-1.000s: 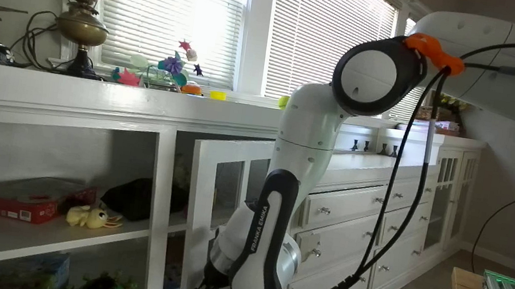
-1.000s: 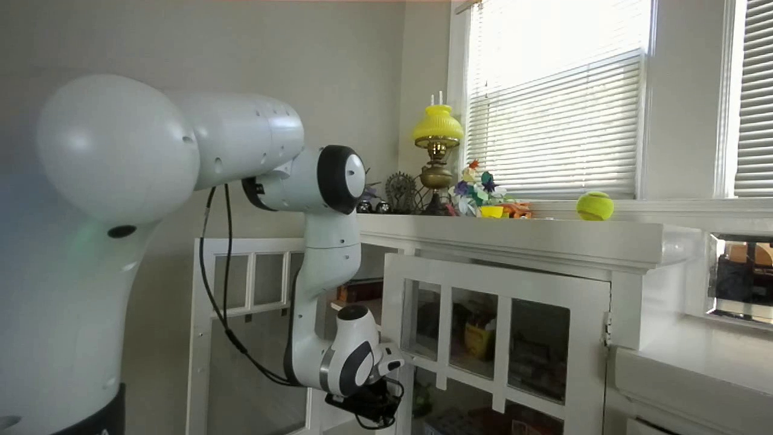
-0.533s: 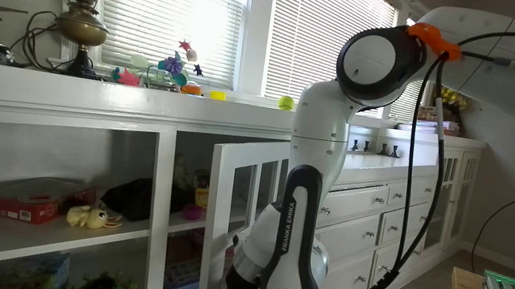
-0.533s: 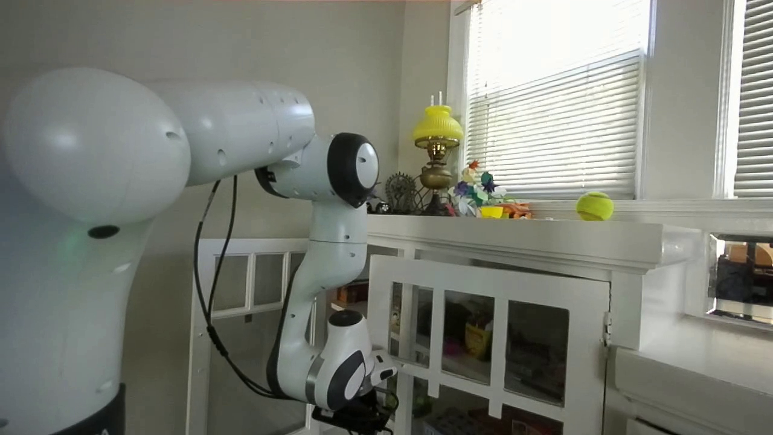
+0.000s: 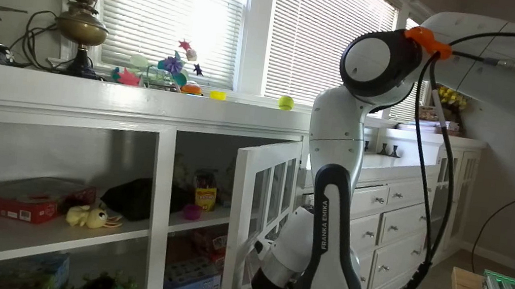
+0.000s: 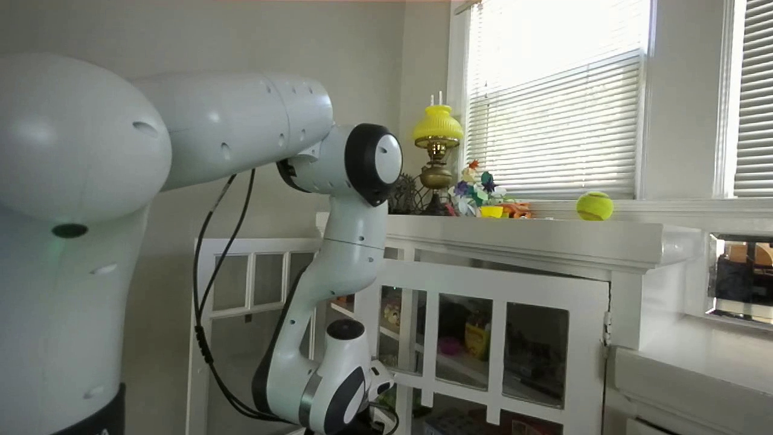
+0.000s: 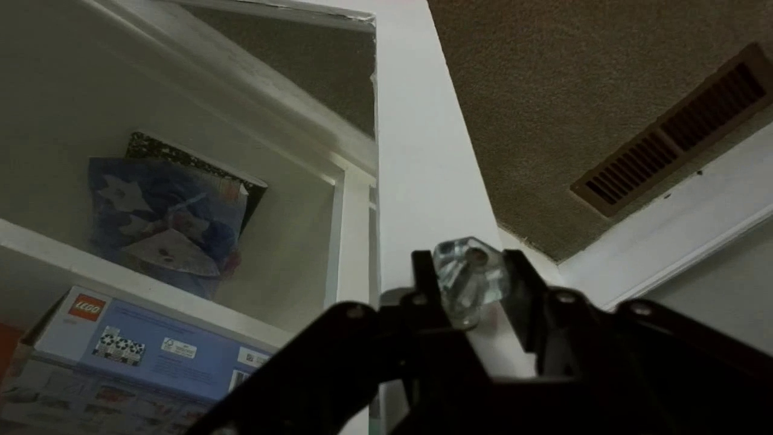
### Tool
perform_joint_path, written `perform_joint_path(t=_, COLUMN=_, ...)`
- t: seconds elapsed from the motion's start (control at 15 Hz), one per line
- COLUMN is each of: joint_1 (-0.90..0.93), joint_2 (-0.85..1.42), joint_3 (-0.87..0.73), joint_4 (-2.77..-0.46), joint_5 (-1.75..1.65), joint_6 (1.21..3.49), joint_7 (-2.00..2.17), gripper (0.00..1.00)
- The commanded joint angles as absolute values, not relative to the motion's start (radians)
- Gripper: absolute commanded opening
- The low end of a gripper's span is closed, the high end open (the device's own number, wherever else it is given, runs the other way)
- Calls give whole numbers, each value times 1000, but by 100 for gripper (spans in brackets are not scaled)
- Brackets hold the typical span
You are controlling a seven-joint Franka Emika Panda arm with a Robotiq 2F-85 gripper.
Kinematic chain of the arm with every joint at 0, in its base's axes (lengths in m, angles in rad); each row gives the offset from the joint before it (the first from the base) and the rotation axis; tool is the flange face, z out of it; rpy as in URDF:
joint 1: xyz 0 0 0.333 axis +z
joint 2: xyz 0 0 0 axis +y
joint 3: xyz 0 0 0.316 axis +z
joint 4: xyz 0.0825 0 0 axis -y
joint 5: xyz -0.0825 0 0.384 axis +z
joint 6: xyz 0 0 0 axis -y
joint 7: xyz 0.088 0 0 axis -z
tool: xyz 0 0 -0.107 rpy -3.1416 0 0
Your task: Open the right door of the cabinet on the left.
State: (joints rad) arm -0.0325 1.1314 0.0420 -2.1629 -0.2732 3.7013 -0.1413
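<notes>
- At the front of the white cabinet, in an exterior view, the right door stands partly open, its free edge well out from the post; the arm slants down beside it, presumably to reach a low grip.
- Seen in an exterior view, a hinge holds the door's opposite edge, so any pull probably must follow a curve.
- Up close in the wrist view, the hand grasps the clear knob, fingers against both sides, likely the easiest hold on the door.

right door: swung wider open | gripper: moved outward | in an exterior view: yellow container uncovered
</notes>
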Motion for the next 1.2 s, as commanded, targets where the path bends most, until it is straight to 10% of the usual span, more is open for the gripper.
perform_joint_path(t=0.0, joint_1=-96, joint_2=1118, joint_3=85, joint_4=-2257, joint_5=-392, joint_6=3710, joint_7=-167, gripper=8)
perform_joint_path(t=1.13, joint_1=-137, joint_2=1111, joint_3=-19, joint_4=-2443, joint_5=-412, joint_6=3681, joint_7=-252, gripper=8)
